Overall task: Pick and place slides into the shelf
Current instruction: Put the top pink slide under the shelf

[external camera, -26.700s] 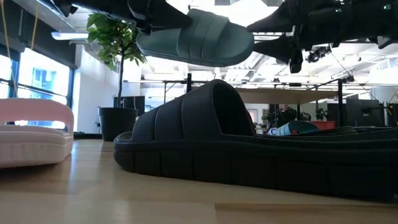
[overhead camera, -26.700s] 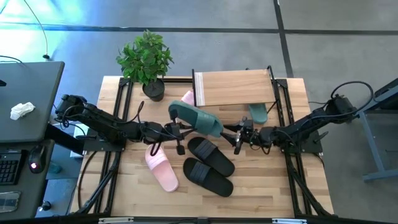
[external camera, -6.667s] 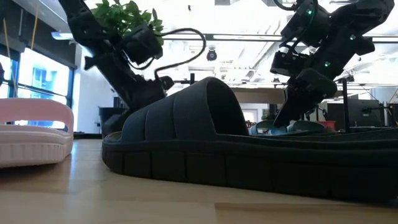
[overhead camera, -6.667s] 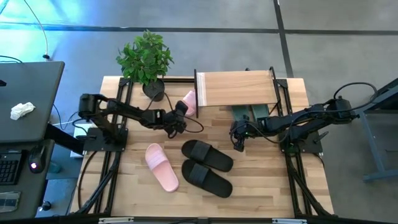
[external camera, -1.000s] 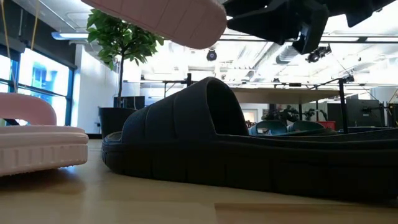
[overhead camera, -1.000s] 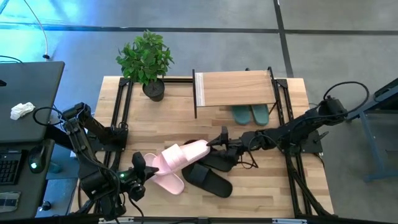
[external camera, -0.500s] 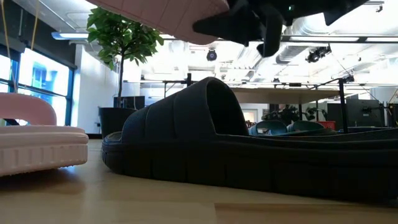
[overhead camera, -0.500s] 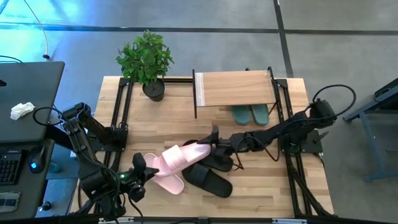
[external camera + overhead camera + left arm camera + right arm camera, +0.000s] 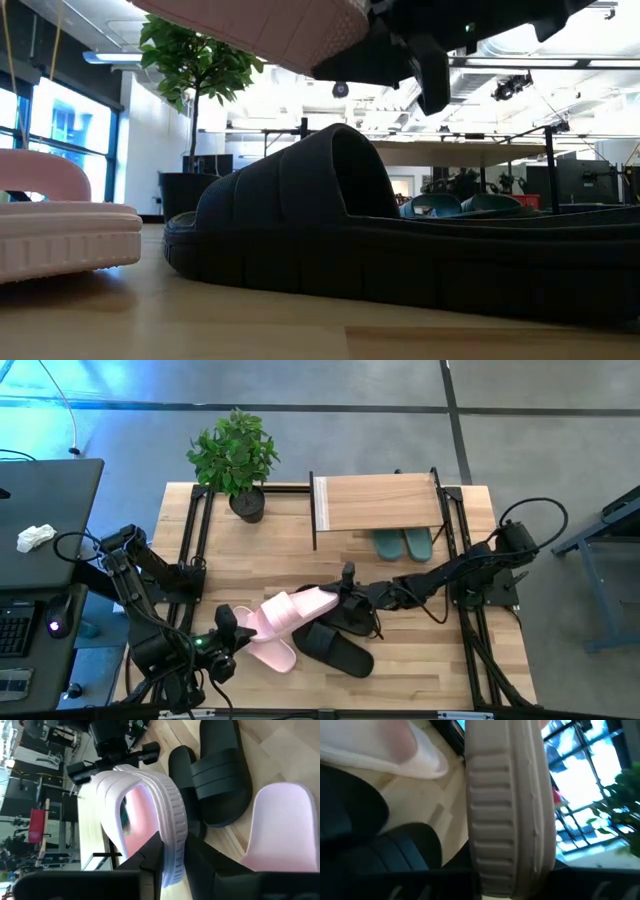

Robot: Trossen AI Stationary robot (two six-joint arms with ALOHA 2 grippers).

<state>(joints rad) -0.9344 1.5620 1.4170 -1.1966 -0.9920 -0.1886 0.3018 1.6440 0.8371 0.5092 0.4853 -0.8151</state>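
Observation:
A pale pink slide [image 9: 292,610] hangs above the table's middle, over two black slides [image 9: 338,630]. My left gripper [image 9: 240,628] is shut on its end toward the table's left and near edge. My right gripper [image 9: 342,594] is shut on its opposite end. A second pink slide [image 9: 266,650] lies sole-down on the table under the first. Two teal slides [image 9: 404,543] lie on the table below the shelf [image 9: 378,503], whose wooden board stands on thin black legs at the far side. My left gripper pinches the pink slide's ribbed sole rim [image 9: 172,847] at one end between its two fingers, coming level from the table's near left. The slide reaches away from the fingers, clear of the table. My right gripper has the ribbed sole edge [image 9: 510,850] of the slide's other end between its fingers, coming from the table's right. The slide [image 9: 270,25] is in the air above the black slides.
A potted plant [image 9: 236,458] stands at the far left corner beside the shelf. Black frame rails [image 9: 196,540] run along both sides of the table. A grey side desk [image 9: 40,520] lies left of the table. Bare wood shows at the near right.
My right gripper has moved toward the table's left, onto the free end of the lifted pink slide, and has shut on it. The slide has been lifted into the air in the left gripper.

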